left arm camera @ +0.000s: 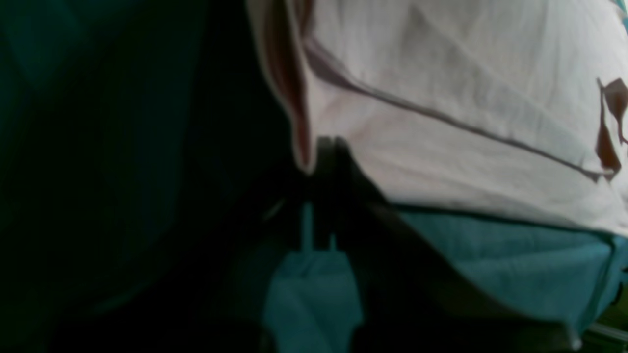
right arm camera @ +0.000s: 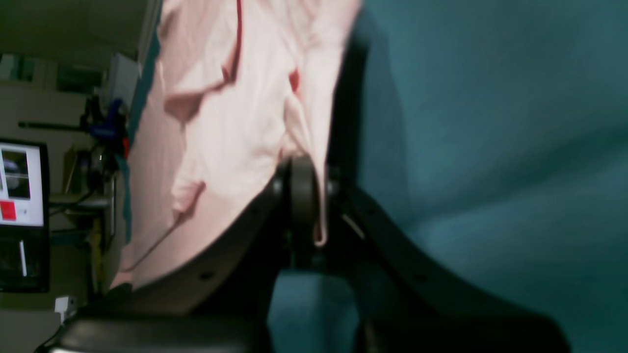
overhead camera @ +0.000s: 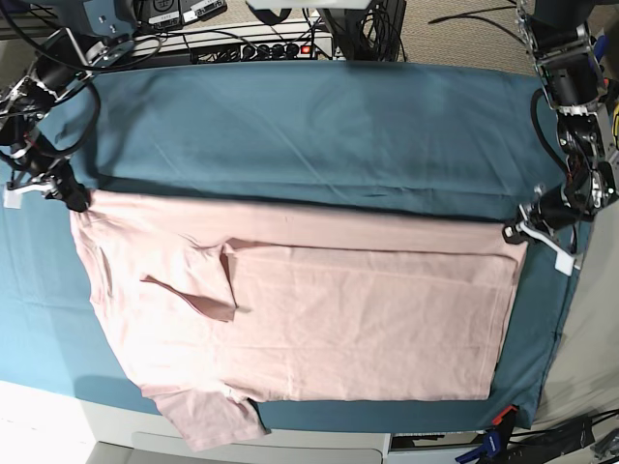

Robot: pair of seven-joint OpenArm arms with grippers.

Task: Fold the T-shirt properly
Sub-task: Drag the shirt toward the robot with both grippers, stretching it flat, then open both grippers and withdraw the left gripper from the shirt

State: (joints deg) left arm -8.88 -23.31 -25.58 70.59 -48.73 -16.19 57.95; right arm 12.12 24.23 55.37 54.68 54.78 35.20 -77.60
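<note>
The pale pink T-shirt [overhead camera: 368,319] is held up off the teal table cloth [overhead camera: 319,135] by its two far corners, with one sleeve folded in over the body and the other hanging past the front edge. My right gripper [overhead camera: 75,201] sits at the shirt's far left corner. In the right wrist view its fingers [right arm camera: 300,191] are shut on a fold of the T-shirt [right arm camera: 235,127]. My left gripper [overhead camera: 519,232] is at the far right corner. In the left wrist view its dark gripper [left arm camera: 327,147] is shut at the edge of the T-shirt [left arm camera: 441,98].
A power strip [overhead camera: 242,43] and cables lie behind the table's back edge. A lit monitor [right arm camera: 22,196] stands off to the side in the right wrist view. Clamps [overhead camera: 495,423] hold the cloth at the front right corner. The white table front [overhead camera: 58,416] shows below the cloth.
</note>
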